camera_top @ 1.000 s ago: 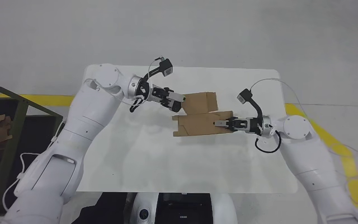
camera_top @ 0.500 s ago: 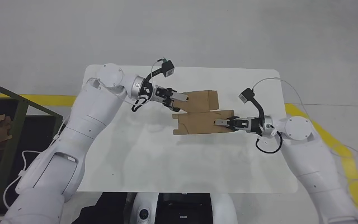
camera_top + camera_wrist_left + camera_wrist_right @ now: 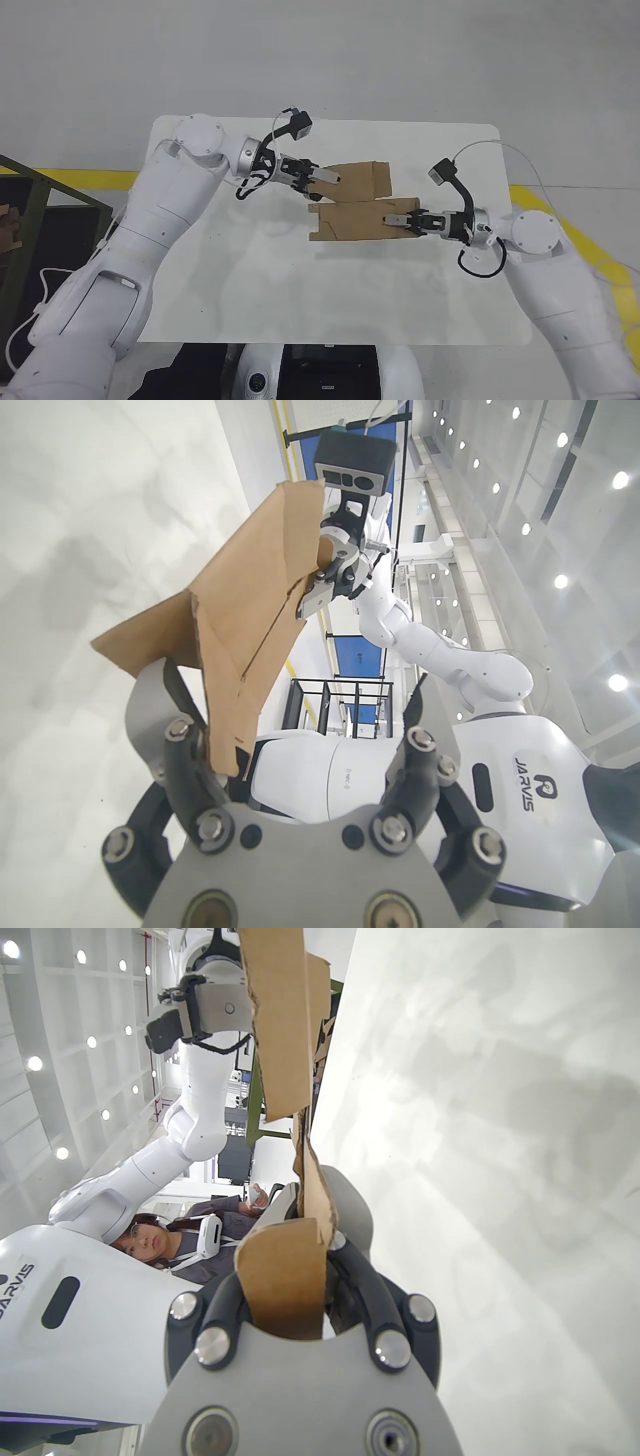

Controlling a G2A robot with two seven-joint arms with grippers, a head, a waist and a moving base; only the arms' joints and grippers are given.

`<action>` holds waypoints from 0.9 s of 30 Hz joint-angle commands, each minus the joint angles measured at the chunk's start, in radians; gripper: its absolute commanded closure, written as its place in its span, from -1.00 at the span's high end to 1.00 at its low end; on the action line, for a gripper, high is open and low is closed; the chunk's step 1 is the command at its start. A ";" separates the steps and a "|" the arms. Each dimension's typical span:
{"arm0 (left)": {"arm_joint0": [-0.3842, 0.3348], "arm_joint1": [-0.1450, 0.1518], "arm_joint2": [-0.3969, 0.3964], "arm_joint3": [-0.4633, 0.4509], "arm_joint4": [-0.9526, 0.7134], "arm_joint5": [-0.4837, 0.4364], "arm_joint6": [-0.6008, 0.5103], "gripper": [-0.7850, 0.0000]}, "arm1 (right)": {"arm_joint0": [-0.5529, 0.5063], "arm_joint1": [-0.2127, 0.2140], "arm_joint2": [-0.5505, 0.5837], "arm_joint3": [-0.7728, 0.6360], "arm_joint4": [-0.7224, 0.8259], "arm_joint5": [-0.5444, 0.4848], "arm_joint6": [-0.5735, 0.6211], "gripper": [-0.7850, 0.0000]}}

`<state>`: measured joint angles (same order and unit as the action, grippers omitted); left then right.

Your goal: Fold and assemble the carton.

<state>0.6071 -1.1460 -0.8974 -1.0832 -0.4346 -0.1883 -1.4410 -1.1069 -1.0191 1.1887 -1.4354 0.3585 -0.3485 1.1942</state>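
One brown carton [image 3: 352, 218], worktop [image 3: 250, 290] middle: right end effector [image 3: 400, 220] clamped on its end; left end effector [image 3: 325, 176] spread apart, one finger [image 3: 144, 700] touching a flap.

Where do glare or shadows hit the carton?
Top view: flat, even light, no glare on the carton or white table. Left wrist view: ceiling lamps flare; carton free of glare. Right wrist view: soft grey shadows across the table; the carton's near flap darkens toward the right gripper.
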 commanded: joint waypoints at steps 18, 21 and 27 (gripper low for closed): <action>-0.008 -0.005 0.018 0.025 0.031 0.041 0.002 -0.11 | -0.020 0.008 0.012 -0.037 -0.012 0.009 -0.007 -1.00; -0.010 -0.006 0.020 0.032 0.032 0.044 0.003 -0.14 | -0.023 0.010 0.017 -0.046 -0.015 0.010 -0.009 -1.00; -0.013 -0.008 0.021 0.041 0.030 0.046 0.002 -0.72 | -0.030 0.013 0.020 -0.058 -0.021 0.013 -0.012 -1.00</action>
<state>0.5943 -1.1538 -0.8761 -1.0429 -0.4038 -0.1431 -1.4393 -1.1360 -1.0064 1.2085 -1.4923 0.3382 -0.3355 1.1825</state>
